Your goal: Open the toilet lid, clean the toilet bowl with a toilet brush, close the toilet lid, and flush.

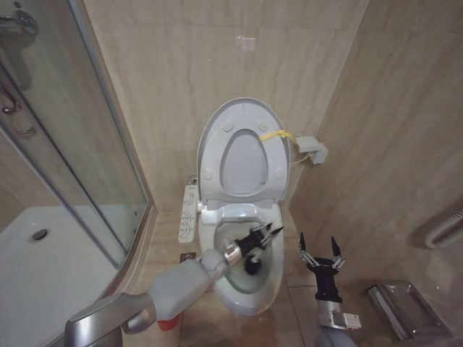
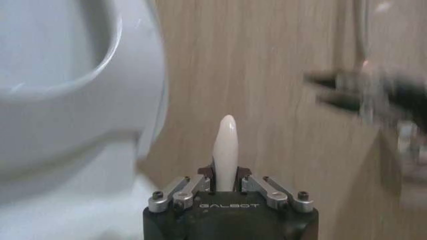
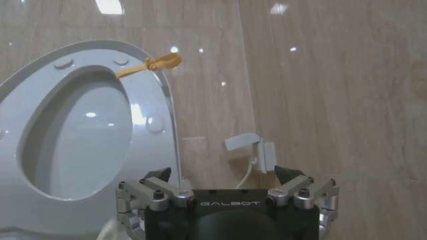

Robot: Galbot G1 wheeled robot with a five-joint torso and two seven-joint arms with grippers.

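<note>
The toilet lid (image 1: pixel 242 163) stands raised against the wall with the seat ring (image 1: pixel 217 144) up in front of it and a yellow strap (image 1: pixel 272 135) at its right edge. Below lies the open toilet bowl (image 1: pixel 271 278). My left gripper (image 1: pixel 269 233) hangs over the bowl, shut on the toilet brush's white handle (image 2: pixel 225 145). The dark brush head (image 1: pixel 253 264) is down inside the bowl. My right gripper (image 1: pixel 318 242) stands open and empty just right of the bowl. Its wrist view faces the raised lid (image 3: pixel 87 130) and strap (image 3: pixel 157 65).
A button panel (image 1: pixel 188 213) runs along the bowl's left side. The red cup holder (image 1: pixel 168 323) sits on the floor under my left arm. A glass shower enclosure (image 1: pixel 72 144) stands at left, a wall fitting (image 1: pixel 311 150) right of the lid, a metal wall fixture (image 1: pixel 405 307) at far right.
</note>
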